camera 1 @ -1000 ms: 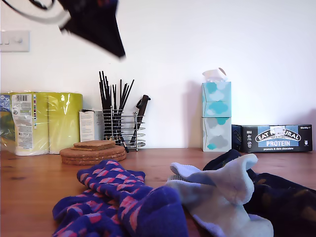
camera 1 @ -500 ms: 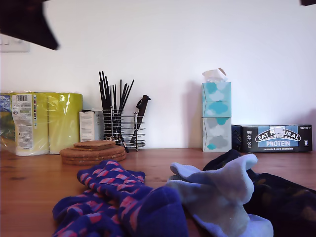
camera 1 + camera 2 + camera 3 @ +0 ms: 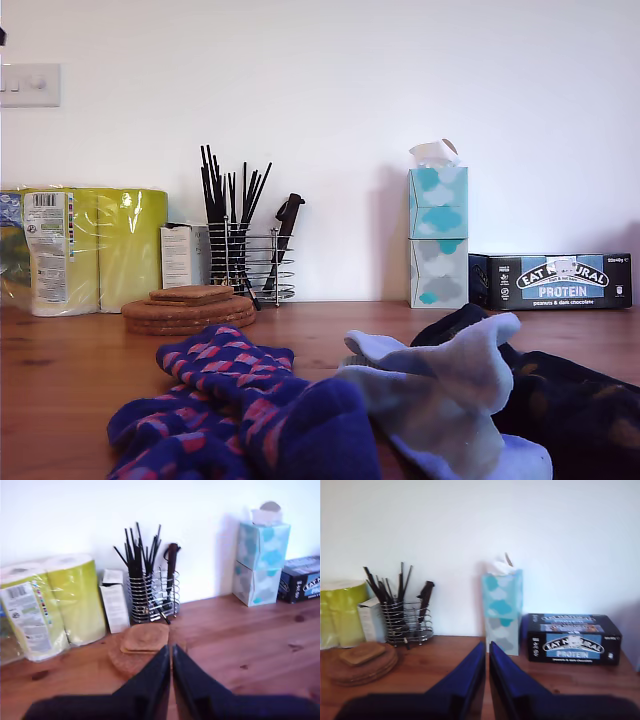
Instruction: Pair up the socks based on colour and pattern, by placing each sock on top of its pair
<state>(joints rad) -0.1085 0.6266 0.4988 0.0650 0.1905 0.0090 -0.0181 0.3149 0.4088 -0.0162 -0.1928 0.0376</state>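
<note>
Wooden worktop [image 3: 60, 370] against a white wall, with clutter along the back edge.

1. Fingers. My first gripper [image 3: 170, 650]: fingers [image 3: 150, 680] closed to a hairline slit, nothing between them. My second gripper [image 3: 487, 647]: fingers [image 3: 465, 675] likewise pressed near-together, empty. Both hang clear above the wood. No sock shows in either wrist view, and neither gripper can be made out in the exterior view.

2. Beyond the tips. First wrist view looks toward the cork coasters [image 3: 145, 640] and the wire rack [image 3: 150, 595]. Second wrist view looks toward the tissue box [image 3: 502, 610] and the protein-bar box [image 3: 575, 640].

3. Task items, exterior view only, at the near edge:
- diamond-pattern socks [image 3: 240, 400], heaped at the exterior view's left; qty cannot be told
- pale blue sock [image 3: 450, 390], touching that heap and draped over the next item
- dark navy sock [image 3: 570, 400], at the exterior view's right, partly buried; faint orange spots

4. Handling (est.). Soft knit, light, limp, not fragile. Will fold and trail when lifted, and layers may snag and drag a neighbour along. Recommend opening the fingers wide, then pinching a raised ridge or cuff of the top layer, e.g. the pale blue peak. A pinch on flat fabric would prob. skid.
</note>
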